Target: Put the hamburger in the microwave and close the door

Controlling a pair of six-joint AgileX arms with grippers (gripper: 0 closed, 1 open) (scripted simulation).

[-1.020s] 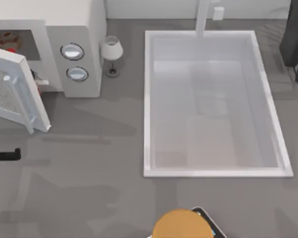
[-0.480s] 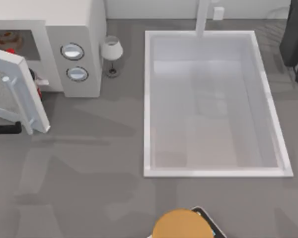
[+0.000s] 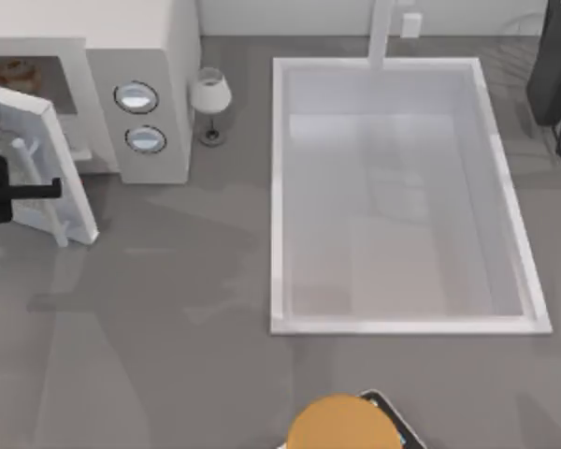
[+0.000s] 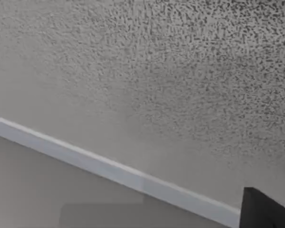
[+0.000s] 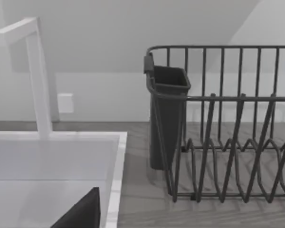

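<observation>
Hamburger sits inside microwave, far left. Left end effector against door; finger state unclear. Push near free edge, steadily. Right arm parked far right.

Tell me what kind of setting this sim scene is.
Likely a kitchen counter: a white microwave with its door open, a large sink with a faucet, and a dark dish rack.

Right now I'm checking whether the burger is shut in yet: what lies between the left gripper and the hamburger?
In the top view, the door, still ajar, stands between the left gripper and the hamburger inside the microwave.
</observation>
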